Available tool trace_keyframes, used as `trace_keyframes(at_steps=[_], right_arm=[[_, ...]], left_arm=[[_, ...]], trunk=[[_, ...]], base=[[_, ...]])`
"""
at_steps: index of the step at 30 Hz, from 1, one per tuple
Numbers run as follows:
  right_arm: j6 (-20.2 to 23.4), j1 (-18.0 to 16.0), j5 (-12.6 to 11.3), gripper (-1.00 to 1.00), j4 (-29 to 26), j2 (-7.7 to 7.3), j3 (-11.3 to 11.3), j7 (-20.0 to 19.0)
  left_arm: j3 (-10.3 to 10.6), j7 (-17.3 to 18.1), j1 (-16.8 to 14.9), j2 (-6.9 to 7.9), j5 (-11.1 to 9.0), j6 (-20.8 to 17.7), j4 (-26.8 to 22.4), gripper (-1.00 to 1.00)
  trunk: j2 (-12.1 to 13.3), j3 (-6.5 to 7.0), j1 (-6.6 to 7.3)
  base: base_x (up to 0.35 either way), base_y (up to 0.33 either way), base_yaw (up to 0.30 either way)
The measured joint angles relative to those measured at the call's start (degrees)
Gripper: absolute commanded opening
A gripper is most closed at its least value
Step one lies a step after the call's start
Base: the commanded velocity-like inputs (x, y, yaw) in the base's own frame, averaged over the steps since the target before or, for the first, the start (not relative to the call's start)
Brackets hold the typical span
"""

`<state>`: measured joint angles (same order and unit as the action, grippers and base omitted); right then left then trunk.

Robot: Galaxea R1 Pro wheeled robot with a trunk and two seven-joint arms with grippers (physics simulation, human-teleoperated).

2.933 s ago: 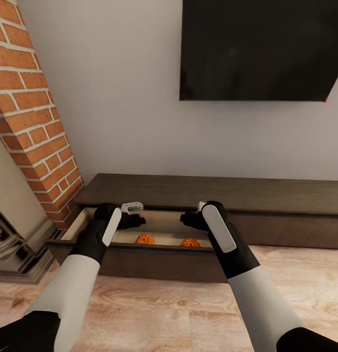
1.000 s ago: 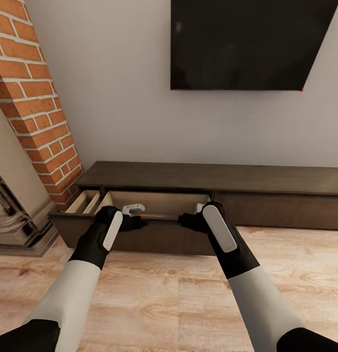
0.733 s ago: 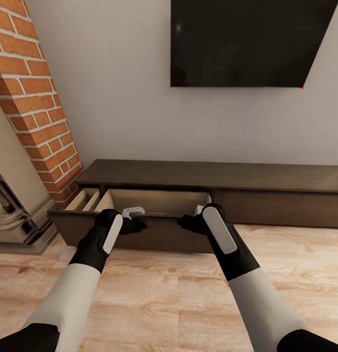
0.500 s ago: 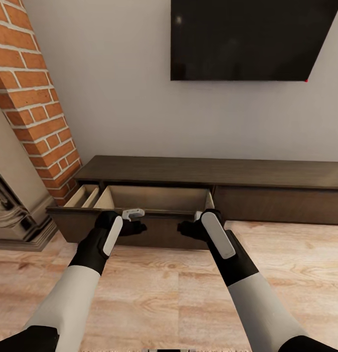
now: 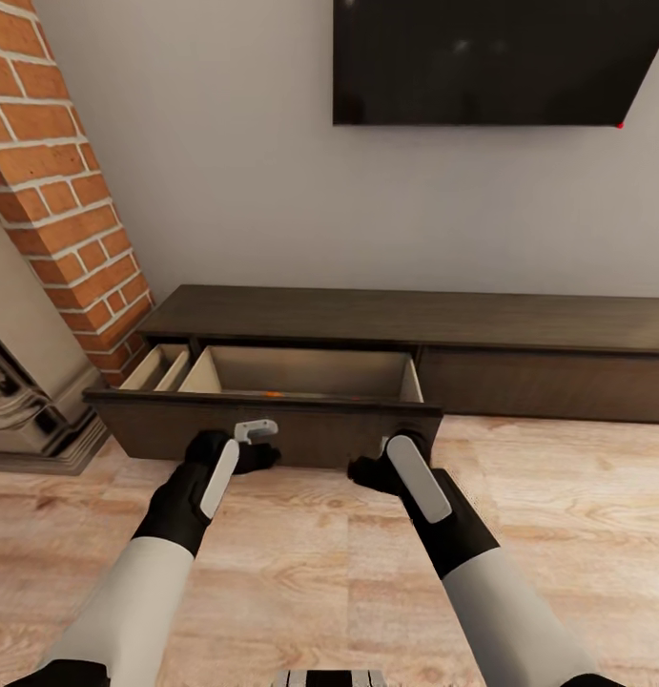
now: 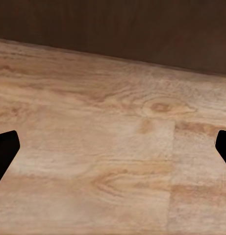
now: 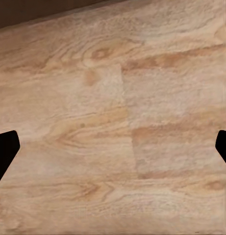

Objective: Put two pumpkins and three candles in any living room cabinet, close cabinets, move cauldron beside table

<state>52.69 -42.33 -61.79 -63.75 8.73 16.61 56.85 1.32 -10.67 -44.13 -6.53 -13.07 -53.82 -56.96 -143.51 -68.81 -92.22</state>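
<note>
The long dark-brown cabinet (image 5: 520, 329) stands against the wall with its left drawer (image 5: 272, 429) pulled open, pale wood inside. A thin orange sliver of a pumpkin (image 5: 272, 392) peeks over the drawer front. My left gripper (image 5: 257, 456) and right gripper (image 5: 367, 470) hang low in front of the drawer front, apart from it. In the left wrist view the left gripper (image 6: 113, 152) is open over bare plank floor, as is the right gripper (image 7: 113, 152) in the right wrist view. The candles, the cauldron and the table are out of view.
A red brick column (image 5: 52, 191) and a grey stone hearth (image 5: 24, 410) stand at the left of the cabinet. A black TV (image 5: 482, 57) hangs on the wall above. Light wood floor (image 5: 319, 572) stretches in front of the cabinet.
The view has drawn back from the cabinet. Both grippers have come out from over the drawer and now sit in front of it. The drawer stays open; the two pumpkins are nearly hidden behind its front.
</note>
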Motion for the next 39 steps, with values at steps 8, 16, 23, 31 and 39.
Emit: trace_keyframes(at_steps=[8, 16, 23, 31, 39], right_arm=[[-12.4, 1.6, 6.5, 1.0, 5.0, -0.45, 5.1, -4.0], [-28.7, 1.7, 24.0, 1.0, 14.1, -0.19, 9.2, -18.7], [-41.1, 1.7, 29.8, 1.0, 19.6, -0.45, 9.4, -23.6], [-50.3, 1.7, 30.2, 1.0, 20.8, -1.45, 9.4, -32.8], [-57.4, 1.6, 32.1, 1.0, 25.9, -1.73, 9.3, -34.0]], left_arm=[[0.2, 0.0, 3.0, -0.09, 0.0, 10.4, 0.0, 1.0], [0.3, 0.1, 4.4, 0.15, 0.2, 19.3, 0.0, 1.0], [0.7, 0.2, 5.6, 0.25, 0.3, 27.7, 0.0, 1.0], [3.6, 0.1, 7.1, 0.14, 4.1, 32.9, 0.1, 1.0], [4.1, 0.3, 7.2, 0.03, 4.7, 36.6, 1.8, 1.0]], trunk=[[-0.1, -1.77, -0.2], [-0.2, -3.33, -0.38], [-0.2, -3.33, -0.38], [-0.2, -3.33, -0.38], [-0.2, -3.33, -0.38]], base=[[0.0, 0.0, 0.0], [0.0, 0.0, 0.0], [0.0, 0.0, 0.0], [0.0, 0.0, 0.0], [0.0, 0.0, 0.0]])
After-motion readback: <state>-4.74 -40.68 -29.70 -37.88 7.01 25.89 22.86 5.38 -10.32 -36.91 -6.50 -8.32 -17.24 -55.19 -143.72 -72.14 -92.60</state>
